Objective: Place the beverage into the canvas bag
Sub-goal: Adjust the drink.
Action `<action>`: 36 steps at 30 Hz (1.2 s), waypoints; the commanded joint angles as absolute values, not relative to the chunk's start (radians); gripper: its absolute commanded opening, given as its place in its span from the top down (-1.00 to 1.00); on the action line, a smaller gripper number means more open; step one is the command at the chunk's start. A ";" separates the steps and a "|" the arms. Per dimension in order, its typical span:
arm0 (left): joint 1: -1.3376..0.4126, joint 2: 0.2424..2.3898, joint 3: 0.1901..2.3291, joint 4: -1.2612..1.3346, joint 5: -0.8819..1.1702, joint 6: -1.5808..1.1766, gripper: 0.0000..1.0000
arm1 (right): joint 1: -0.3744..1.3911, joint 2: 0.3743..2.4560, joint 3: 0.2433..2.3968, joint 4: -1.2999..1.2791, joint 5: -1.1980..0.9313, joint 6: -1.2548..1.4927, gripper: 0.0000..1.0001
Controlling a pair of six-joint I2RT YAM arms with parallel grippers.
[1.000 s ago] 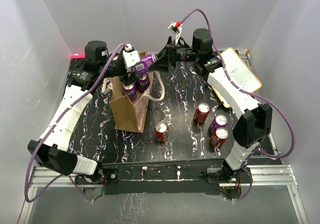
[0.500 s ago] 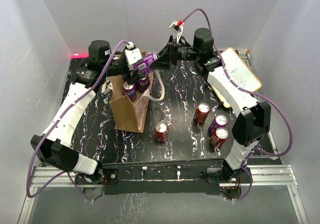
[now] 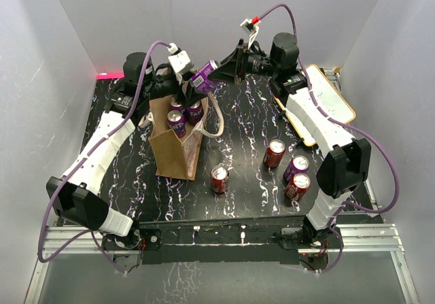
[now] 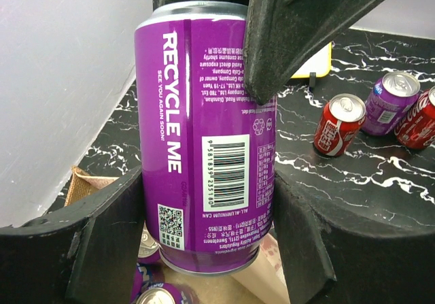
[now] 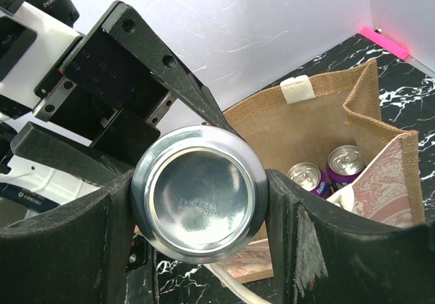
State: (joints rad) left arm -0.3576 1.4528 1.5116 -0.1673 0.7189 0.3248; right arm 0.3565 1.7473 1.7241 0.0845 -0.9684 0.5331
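Note:
A purple beverage can (image 3: 203, 75) hangs in the air just above the far rim of the canvas bag (image 3: 173, 156), a brown tote with cream handles standing open at the left of the table. My left gripper (image 3: 189, 83) is shut on the can's top end. My right gripper (image 3: 219, 73) is shut on its other end, whose silver base shows in the right wrist view (image 5: 198, 192). Three purple cans (image 5: 307, 177) lie inside the bag (image 5: 306, 124). The bag's far side is partly hidden behind my left gripper.
Three red cans (image 3: 219, 179) (image 3: 274, 153) (image 3: 297, 186) and one purple can (image 3: 297, 167) stand on the black marbled table to the right of the bag. A yellow-edged whiteboard (image 3: 327, 101) lies at the far right. White walls close in the back and sides.
Both grippers have risen and shifted slightly right with the purple can between them. The can now sits higher above the bag's far rim.

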 commanded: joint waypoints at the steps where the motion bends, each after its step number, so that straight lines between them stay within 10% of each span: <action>1: -0.362 1.445 1.592 -0.072 0.743 0.273 0.03 | 0.337 1.733 1.788 0.159 -0.869 0.562 0.84; 6: -0.362 1.440 1.585 -0.072 0.759 0.281 1.00 | 0.337 1.738 1.787 0.160 -0.836 0.579 0.85; 14: -0.362 1.467 1.672 -0.049 0.779 0.214 1.00 | 0.335 1.740 1.768 0.124 -0.778 0.601 0.83; 24: -0.363 1.461 1.685 -0.083 0.797 0.256 1.00 | 0.298 1.770 1.702 0.123 -0.785 0.612 0.06; 36: -0.333 1.419 1.653 -0.094 0.791 0.283 1.00 | 0.292 1.775 1.670 0.069 -0.766 0.578 -0.38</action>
